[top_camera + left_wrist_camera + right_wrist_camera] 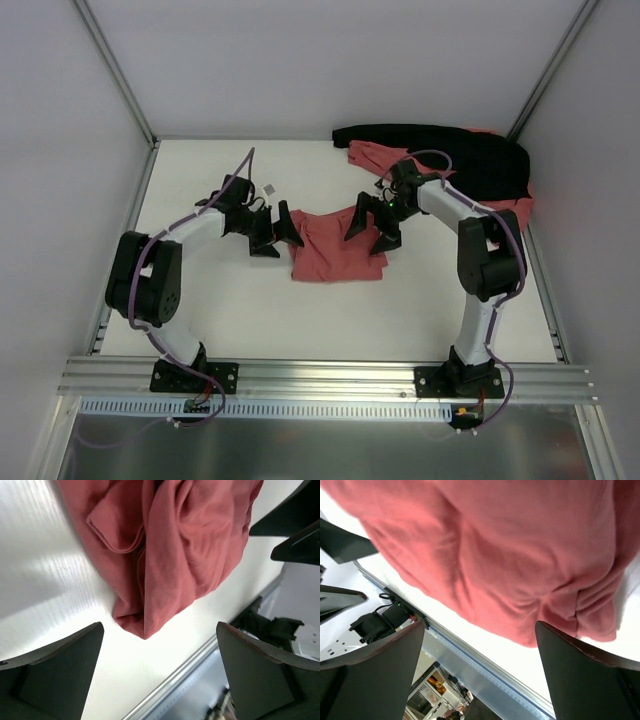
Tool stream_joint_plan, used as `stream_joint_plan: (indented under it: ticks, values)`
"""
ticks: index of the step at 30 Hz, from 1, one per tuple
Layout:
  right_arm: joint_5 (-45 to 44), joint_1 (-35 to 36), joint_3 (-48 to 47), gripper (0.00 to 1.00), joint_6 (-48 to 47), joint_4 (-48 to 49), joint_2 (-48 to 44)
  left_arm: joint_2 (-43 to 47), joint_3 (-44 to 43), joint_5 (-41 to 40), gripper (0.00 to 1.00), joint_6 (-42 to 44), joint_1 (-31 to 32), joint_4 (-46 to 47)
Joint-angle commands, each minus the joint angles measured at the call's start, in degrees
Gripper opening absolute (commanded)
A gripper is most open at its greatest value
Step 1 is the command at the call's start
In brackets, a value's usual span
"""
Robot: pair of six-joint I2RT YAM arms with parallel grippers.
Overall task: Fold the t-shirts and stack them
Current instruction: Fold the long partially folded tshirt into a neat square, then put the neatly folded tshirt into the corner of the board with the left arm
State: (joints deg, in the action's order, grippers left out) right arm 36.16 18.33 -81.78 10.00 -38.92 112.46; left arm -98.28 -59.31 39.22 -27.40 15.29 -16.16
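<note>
Left gripper (278, 238) and right gripper (371, 232), both spread wide and empty, flank one salmon-red t-shirt (335, 255) lying mid-desk (230, 300).
Top view: soft thin cloth bunched into a rough rectangle, its upper corners partly behind the fingers; more salmon cloth (372, 155) in the far right corner, mostly buried under a black cloth (450, 160), count not discernible. Left wrist view: rumpled folds and a hemmed edge narrowing to a blunt point between dark wedge-shaped fingers (60, 670); top cropped; desk smooth, glossy. Right wrist view: fine-knit cloth fills most of the frame, edges cut off; contact with the fingers cannot be told.
</note>
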Motion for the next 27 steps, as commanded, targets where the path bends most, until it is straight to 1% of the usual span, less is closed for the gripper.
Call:
stream_joint_plan:
  ticks: [1, 7, 11, 16, 22, 27]
  values:
    - [-0.04, -0.49, -3.21, 1.00, -1.12, -3.71, -5.32, 6.17, -1.69, -8.63, 0.99, 2.26, -0.43, -2.13]
    - [0.75, -0.57, -9.71, 0.99, 0.19, -5.91, -5.59, 3.63, 0.68, -10.30, 0.99, -0.20, -0.44, 2.88]
    - [2.24, 0.21, -13.49, 0.99, 2.47, -4.95, -2.69, 0.29, 1.56, -9.52, 0.99, -1.43, -0.35, 5.61]
    - [3.30, 3.37, -18.75, 0.99, 4.41, -4.59, 1.44, -1.56, 1.92, -9.08, 0.98, -1.87, -0.26, 6.84]
    - [4.18, 7.86, -18.77, 1.00, 4.77, -4.06, 4.95, -3.14, 2.44, -8.99, 0.99, -2.84, -0.26, 8.16]
    - [4.71, 9.09, -17.28, 1.00, 4.68, -3.80, 6.71, -4.55, 2.44, -9.43, 0.99, -3.10, -0.35, 9.48]
